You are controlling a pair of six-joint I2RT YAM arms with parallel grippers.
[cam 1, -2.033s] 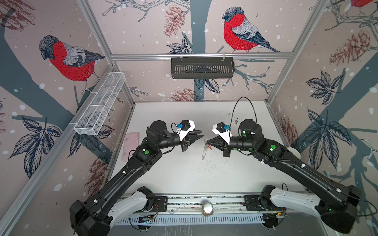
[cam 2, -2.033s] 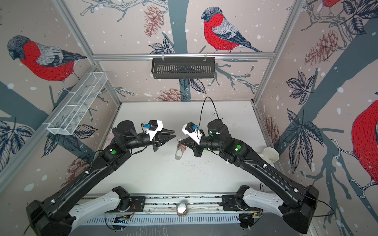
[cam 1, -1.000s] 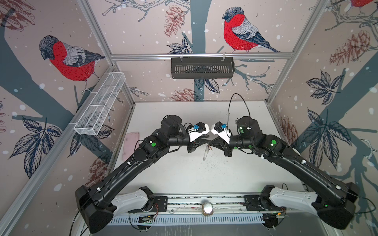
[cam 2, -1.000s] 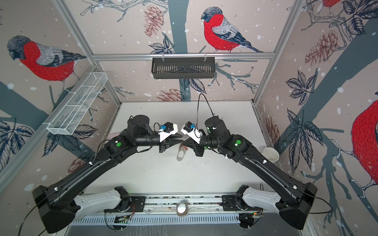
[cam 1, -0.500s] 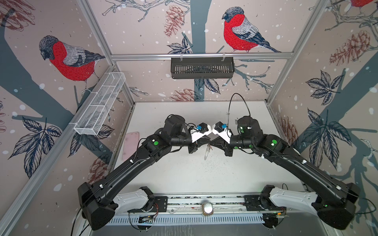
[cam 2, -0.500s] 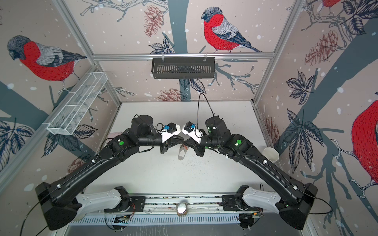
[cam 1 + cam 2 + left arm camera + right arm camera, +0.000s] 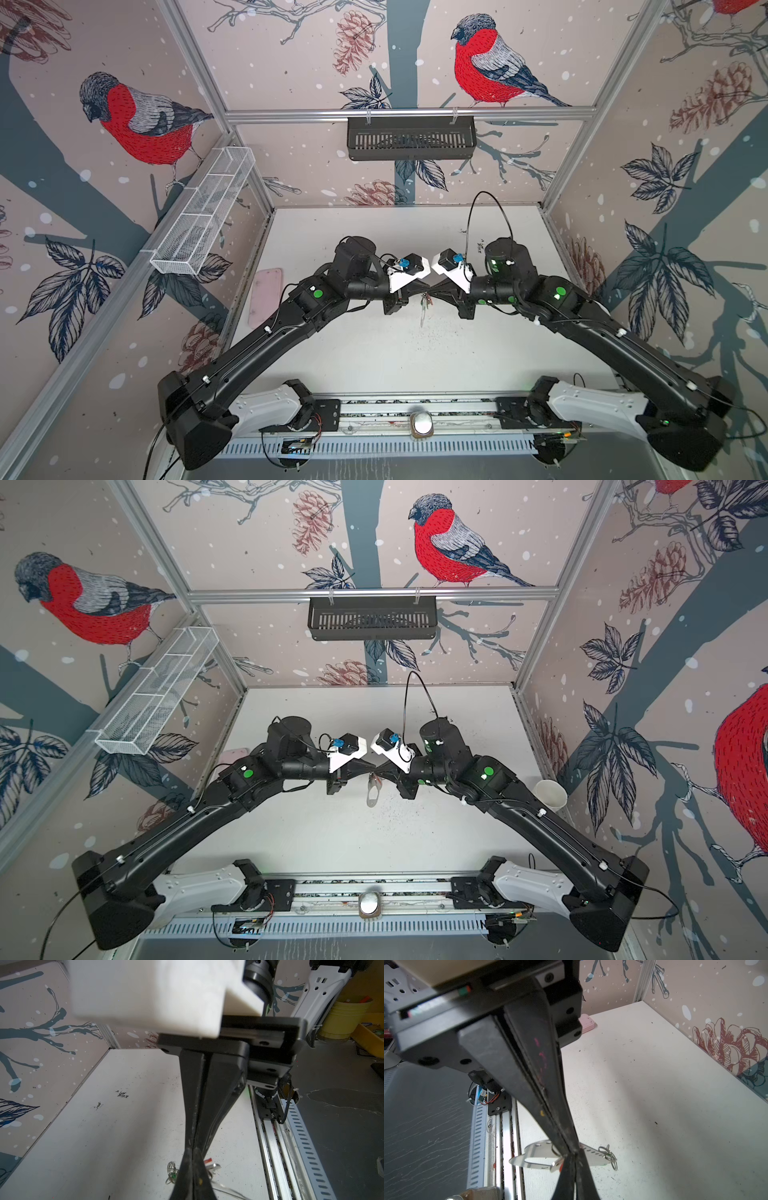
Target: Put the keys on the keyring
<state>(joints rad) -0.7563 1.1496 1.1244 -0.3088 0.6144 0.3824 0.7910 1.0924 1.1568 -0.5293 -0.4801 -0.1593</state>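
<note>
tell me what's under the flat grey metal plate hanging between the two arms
Under the flat grey metal plate only white tabletop shows, which it seems to hang clear of. The black fingers cross its middle, so anything below that strip is covered.

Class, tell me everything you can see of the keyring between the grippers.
The keyring is a flat, shiny grey metal plate with an oval cutout, a row of small slots along one edge and thin wire rings at one end. It hangs above the table from the shut right gripper; the shut left gripper meets that gripper tip to tip.
</note>
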